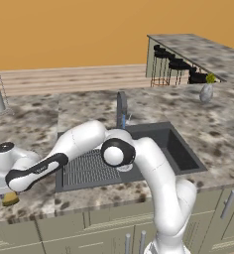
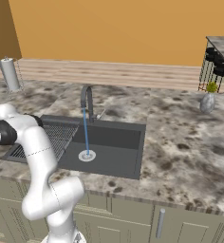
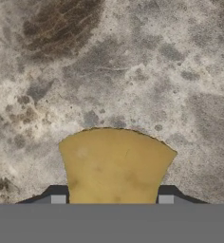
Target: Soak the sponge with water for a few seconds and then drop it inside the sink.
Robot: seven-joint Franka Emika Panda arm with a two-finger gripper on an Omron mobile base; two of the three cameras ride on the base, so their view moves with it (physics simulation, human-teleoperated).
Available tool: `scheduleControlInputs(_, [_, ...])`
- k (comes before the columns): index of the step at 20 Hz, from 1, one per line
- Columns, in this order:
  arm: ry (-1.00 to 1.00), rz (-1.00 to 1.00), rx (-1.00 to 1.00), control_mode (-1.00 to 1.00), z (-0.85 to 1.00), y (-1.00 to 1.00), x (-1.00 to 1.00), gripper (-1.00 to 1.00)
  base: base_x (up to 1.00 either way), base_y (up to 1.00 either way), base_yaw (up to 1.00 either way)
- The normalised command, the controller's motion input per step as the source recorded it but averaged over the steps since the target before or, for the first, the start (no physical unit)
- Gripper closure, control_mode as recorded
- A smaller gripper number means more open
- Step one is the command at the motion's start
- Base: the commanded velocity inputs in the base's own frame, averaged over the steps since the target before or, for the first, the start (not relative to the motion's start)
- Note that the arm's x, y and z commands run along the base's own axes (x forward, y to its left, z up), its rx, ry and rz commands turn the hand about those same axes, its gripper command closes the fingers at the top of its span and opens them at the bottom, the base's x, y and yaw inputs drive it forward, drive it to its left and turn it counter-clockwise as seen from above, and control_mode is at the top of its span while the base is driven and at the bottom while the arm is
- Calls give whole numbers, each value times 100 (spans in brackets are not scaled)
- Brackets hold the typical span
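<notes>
a: granite counter [image 1: 34, 119] first; no writing, brand or label legible anywhere.
b: agreed. sink [image 2: 128, 137] next: dark recessed basin, ribbed grate on its left half, round white drain under the faucet [image 2: 87, 99].
a: partly covered by the arm in the left base view. right edge cut by nothing, near wall hard to read.
b: water [image 2: 86, 133]: thin blue stream, faucet spout down to the drain.
a: sponge [image 3: 115, 163]: yellow-orange, mottled, resting on the counter left of the sink, well apart from the stream. seen also in the left base view as a small yellow block [image 1: 11, 198] under the hand.
b: gripper [image 3: 112, 199]: closed onto the sponge, one dark tip at each side. lower part of sponge cut off at frame bottom.
</notes>
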Motion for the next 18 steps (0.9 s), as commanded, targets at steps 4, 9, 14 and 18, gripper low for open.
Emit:
scheduleControlInputs(4, [0, 0, 0, -100, -1, 0, 0, 100, 0, 0, 0])
scheduleControlInputs(9, [-3, 0, 0, -100, 14, -16, 2, 100, 0, 0, 0])
scheduleControlInputs(14, [0, 0, 2, -100, 62, -46, 0, 100, 0, 0, 0])
scheduleControlInputs(18, [0, 0, 6, -100, 62, -27, 0, 100, 0, 0, 0])
